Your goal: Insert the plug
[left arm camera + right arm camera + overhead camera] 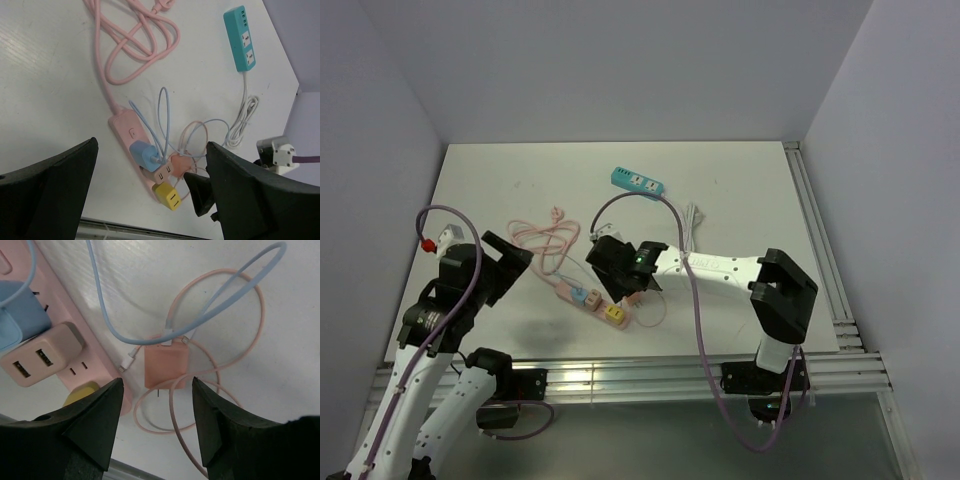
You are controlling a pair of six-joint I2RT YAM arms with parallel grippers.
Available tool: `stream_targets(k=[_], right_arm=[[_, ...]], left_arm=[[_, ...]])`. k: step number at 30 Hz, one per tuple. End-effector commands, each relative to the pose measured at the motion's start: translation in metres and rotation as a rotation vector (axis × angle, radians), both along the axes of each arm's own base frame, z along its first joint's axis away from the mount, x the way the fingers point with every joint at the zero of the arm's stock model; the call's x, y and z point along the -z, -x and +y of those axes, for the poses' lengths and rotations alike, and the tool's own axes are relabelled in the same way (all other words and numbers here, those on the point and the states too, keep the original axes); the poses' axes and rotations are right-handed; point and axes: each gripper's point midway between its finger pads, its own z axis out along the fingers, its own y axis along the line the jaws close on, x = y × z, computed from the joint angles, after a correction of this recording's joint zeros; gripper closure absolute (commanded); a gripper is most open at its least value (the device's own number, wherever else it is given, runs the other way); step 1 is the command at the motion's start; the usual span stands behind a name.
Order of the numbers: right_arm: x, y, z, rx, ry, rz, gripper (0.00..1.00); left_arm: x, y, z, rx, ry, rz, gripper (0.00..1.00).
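A pink power strip (pixel 582 297) lies near the table's front, with blue (pixel 143 154), beige (pixel 163 174) and yellow (pixel 169 195) adapters plugged into it. A loose salmon plug (pixel 166 366) lies flat on the table just right of the strip (pixel 97 367), prongs pointing toward the front edge, its pink cable looped around it. My right gripper (pixel 156 381) is open and hovers right over this plug, one finger on each side, not touching it. My left gripper (pixel 152 145) is open and empty, held above the table left of the strip (pixel 125 131); it also shows in the top view (pixel 515 262).
A teal power strip (pixel 637 181) lies at the back middle, its white cable (pixel 692 220) bundled to its right. The pink strip's cord (pixel 545 238) coils behind it. Metal rails (pixel 820 250) run along the right and front edges.
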Motion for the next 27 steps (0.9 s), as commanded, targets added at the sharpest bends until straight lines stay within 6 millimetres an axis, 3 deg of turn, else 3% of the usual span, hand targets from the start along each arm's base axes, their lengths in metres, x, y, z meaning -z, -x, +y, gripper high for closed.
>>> stream_targets(k=[1, 18, 21, 23, 27], right_arm=[[0.001, -0.010, 0.009, 0.012, -0.028, -0.005, 0.36], [0.052, -0.013, 0.010, -0.010, -0.006, 0.089, 0.41], [0.060, -0.014, 0.008, -0.005, 0.007, 0.095, 0.49], [0.062, -0.016, 0.009, 0.000, -0.001, 0.095, 0.62], [0.059, -0.017, 0.008, 0.010, -0.015, 0.081, 0.67]], left_arm=[[-0.005, -0.005, -0.005, 0.024, 0.015, -0.038, 0.06], [-0.002, -0.004, -0.010, 0.045, 0.027, -0.028, 0.07], [-0.005, -0.004, -0.009, 0.043, 0.028, -0.030, 0.07], [-0.005, -0.003, -0.009, 0.040, 0.029, -0.028, 0.07], [-0.006, 0.000, -0.009, 0.035, 0.044, -0.033, 0.07]])
